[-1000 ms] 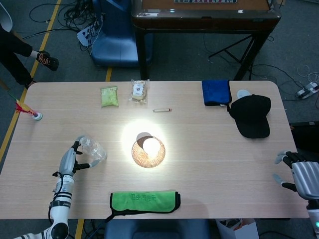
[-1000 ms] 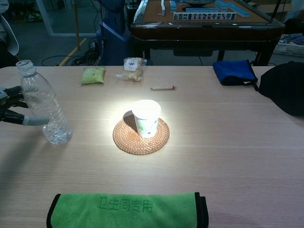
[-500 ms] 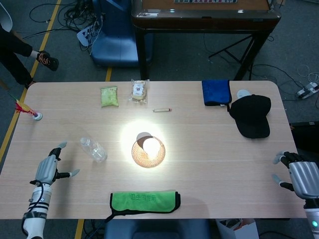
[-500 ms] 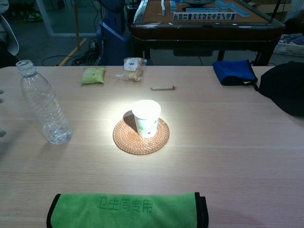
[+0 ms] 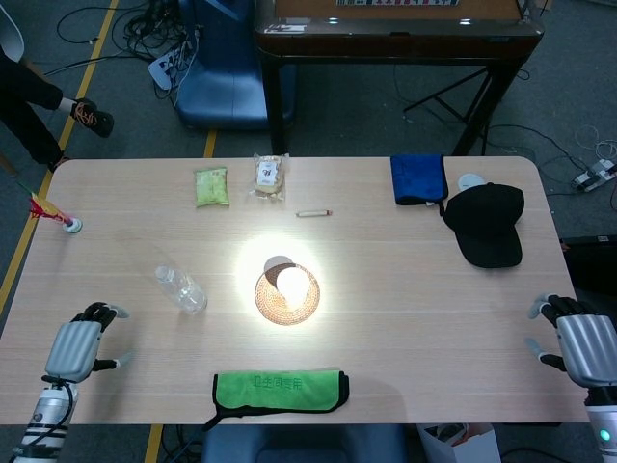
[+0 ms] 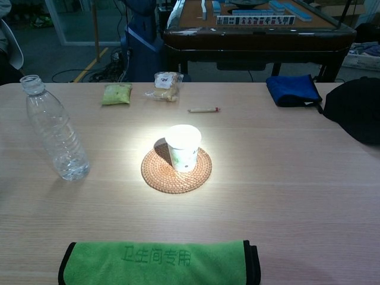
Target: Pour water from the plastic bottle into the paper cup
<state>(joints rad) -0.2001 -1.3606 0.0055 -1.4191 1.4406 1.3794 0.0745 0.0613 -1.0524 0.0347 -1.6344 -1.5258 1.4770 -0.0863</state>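
Standing upright on the wooden counter [image 6: 285, 178], the plastic bottle [image 6: 54, 133] has no cap on its neck, and we see only a little water at its base; nothing touches it. To its right, well apart, the paper cup [image 6: 183, 146] sits upright on a round woven coaster [image 6: 176, 169] in a bright pool of light. Our left hand [image 5: 75, 345] hovers low at the near left edge of the counter, well away from the bottle, holding nothing, its fingers loosely apart. Our right hand [image 5: 582, 343] hangs at the near right edge, likewise released with fingers spread. A folded green cloth [image 6: 159, 261] lies along the near edge in front of the coaster. Farther back we see a green packet [image 6: 117, 94], a clear snack packet [image 6: 165, 85], a small stick-like thing [image 6: 203, 110], a blue cloth [image 6: 292, 89] and a black cap [image 6: 355, 109].
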